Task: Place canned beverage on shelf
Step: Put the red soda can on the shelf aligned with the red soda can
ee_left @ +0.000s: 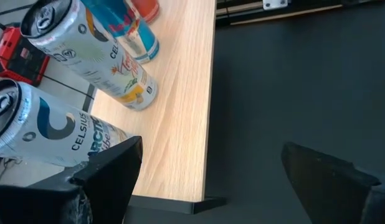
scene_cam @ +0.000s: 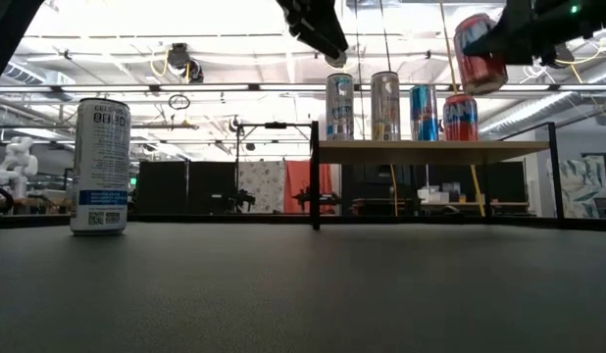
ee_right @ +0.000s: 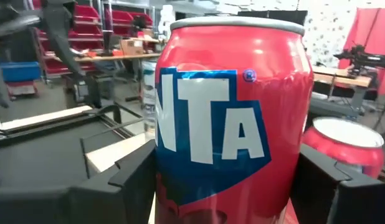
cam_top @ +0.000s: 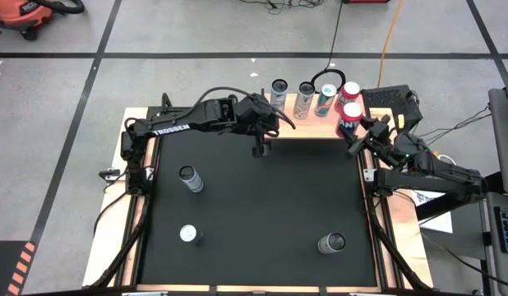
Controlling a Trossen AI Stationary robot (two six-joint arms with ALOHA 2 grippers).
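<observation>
Nearest the front of the black tabletop mat (cam_top: pixel 262 214) stand three loose cans, well apart: a white one (cam_top: pixel 189 234) front left, a grey one (cam_top: pixel 331 242) front right, and a tall white can with a blue band (cam_top: pixel 190 178) further back on the left.

Beyond them my left gripper (cam_top: pixel 265 140) hangs just in front of the light natural-wood shelf (ee_left: pixel 180 106), my two dark fingers (ee_left: pixel 111 171) spread wide with nothing between them.

My right gripper (cam_top: pixel 358 136) is at the shelf's right end, fingers (ee_right: pixel 127 180) partly open and clamped on either side of a red canned beverage with a blue-and-white label (ee_right: pixel 227 118). I hold it lifted and tilted above the shelf top, not touching the wood.

On the shelf stand four cans in a row: a white-and-silver one (scene_cam: pixel 339 106), a silver one (scene_cam: pixel 385 105), a blue-and-red one (scene_cam: pixel 423 112), and a second red can (scene_cam: pixel 460 117), which sits just beside and below the one I carry.
</observation>
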